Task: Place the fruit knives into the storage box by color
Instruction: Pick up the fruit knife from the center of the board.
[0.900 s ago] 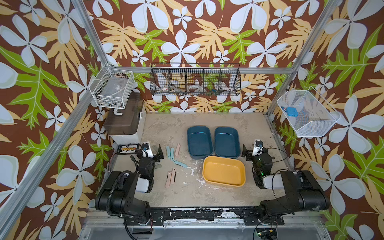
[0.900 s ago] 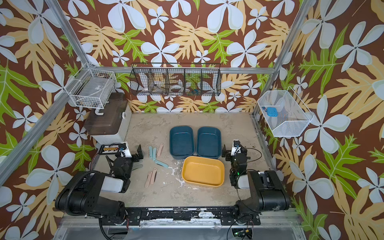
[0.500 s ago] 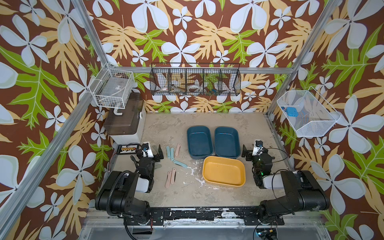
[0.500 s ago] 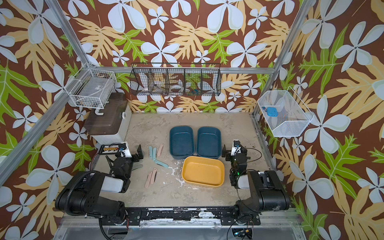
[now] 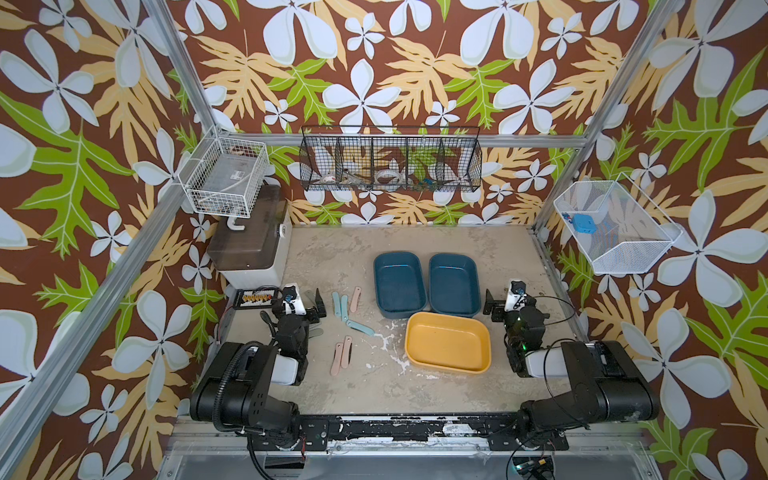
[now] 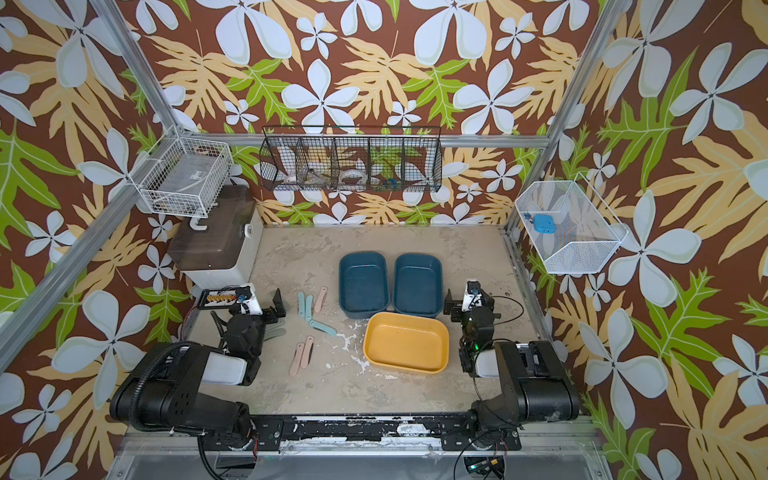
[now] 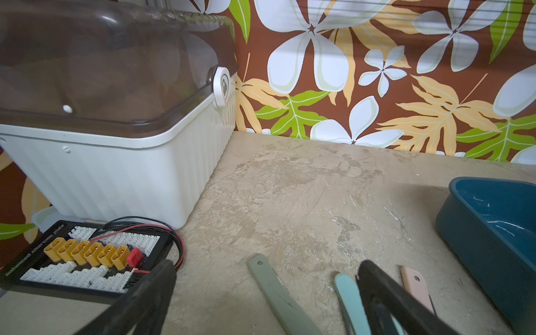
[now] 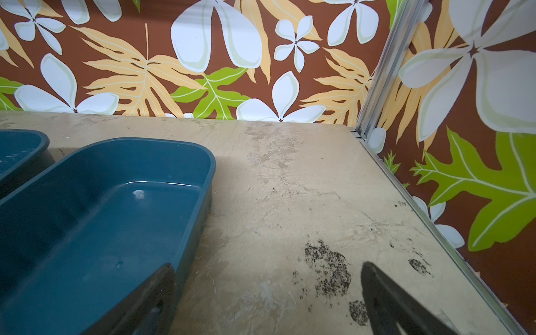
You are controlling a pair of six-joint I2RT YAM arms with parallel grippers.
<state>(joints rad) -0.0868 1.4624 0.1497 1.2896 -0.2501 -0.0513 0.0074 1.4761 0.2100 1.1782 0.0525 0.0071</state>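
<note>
The fruit knives lie on the table's left half in both top views: several light blue ones (image 5: pixel 344 305) (image 6: pixel 309 305), pink ones (image 5: pixel 336 359) (image 6: pixel 296 359) and a grey-green one (image 5: pixel 316 332). My left gripper (image 5: pixel 311 300) (image 7: pixel 266 293) stands open low over the table, with another grey-green knife (image 7: pixel 278 295) lying between its fingers, untouched. A light blue knife (image 7: pixel 349 298) and a pink knife (image 7: pixel 414 285) lie just past one finger. Two dark blue storage boxes (image 5: pixel 399 286) (image 5: pixel 454 286) and a yellow one (image 5: pixel 448 349) are empty. My right gripper (image 5: pixel 498 305) (image 8: pixel 269 298) is open over bare table beside a blue box (image 8: pixel 116 203).
A white bin with a brown lid (image 5: pixel 249 245) (image 7: pixel 116 162) stands at the back left, with a black connector board (image 5: pixel 254 297) (image 7: pixel 84 261) in front of it. Wire baskets (image 5: pixel 390 164) hang on the walls. A metal frame edge (image 8: pixel 406 200) runs close to my right gripper.
</note>
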